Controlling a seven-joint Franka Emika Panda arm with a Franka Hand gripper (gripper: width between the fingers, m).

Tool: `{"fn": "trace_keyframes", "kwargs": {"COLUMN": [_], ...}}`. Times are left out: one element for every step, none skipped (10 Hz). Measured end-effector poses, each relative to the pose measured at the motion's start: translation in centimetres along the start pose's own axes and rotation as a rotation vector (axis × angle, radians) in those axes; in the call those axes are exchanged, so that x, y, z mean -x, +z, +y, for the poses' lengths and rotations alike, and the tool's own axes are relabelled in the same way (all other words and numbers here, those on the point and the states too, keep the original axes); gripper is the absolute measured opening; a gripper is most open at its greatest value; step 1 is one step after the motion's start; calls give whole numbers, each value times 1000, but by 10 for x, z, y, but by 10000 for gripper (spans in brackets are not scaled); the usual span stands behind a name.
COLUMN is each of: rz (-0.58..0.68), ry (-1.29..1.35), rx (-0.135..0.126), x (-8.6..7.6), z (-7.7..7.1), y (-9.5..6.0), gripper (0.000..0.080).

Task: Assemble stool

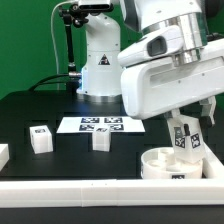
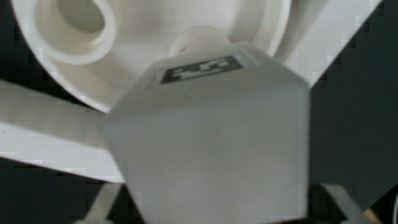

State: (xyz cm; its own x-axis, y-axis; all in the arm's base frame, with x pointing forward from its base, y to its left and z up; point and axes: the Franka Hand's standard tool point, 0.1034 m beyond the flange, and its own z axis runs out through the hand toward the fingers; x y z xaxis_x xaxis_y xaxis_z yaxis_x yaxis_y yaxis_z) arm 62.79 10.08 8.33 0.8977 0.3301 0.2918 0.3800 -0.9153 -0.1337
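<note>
The stool's round white seat (image 1: pixel 170 165) lies on the black table at the exterior view's right, close to the front rail. My gripper (image 1: pixel 186 122) is shut on a white block leg (image 1: pixel 183 142) with tags, holding it upright with its lower end at the seat's top. In the wrist view the held leg (image 2: pixel 214 130) fills the middle between my fingers (image 2: pixel 111 200), its tagged end against the seat (image 2: pixel 267 40) beside a round hole. Two more legs (image 1: pixel 40 138) (image 1: pixel 101 139) stand loose on the table to the left.
The marker board (image 1: pixel 98 125) lies flat behind the loose legs. A long white rail (image 1: pixel 100 190) edges the table's front. Another white part (image 1: pixel 3 155) shows at the left edge. The arm's base (image 1: pixel 100 65) stands at the back.
</note>
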Motion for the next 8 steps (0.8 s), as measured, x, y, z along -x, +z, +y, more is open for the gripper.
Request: {"fn": "trace_keyframes", "kwargs": {"rz": [12, 16, 19, 18, 17, 18, 18, 17], "ry": [29, 122, 192, 223, 289, 343, 366, 451], "rx": [2, -2, -6, -8, -13, -18, -19, -25], "x": [0, 0, -1, -2, -1, -2, -2, -1], "z": [1, -3, -8, -12, -14, -15, -15, -16], "y": [1, 2, 4, 5, 7, 7, 7, 7], "gripper": [345, 345, 345, 345, 345, 330, 318, 306]}}
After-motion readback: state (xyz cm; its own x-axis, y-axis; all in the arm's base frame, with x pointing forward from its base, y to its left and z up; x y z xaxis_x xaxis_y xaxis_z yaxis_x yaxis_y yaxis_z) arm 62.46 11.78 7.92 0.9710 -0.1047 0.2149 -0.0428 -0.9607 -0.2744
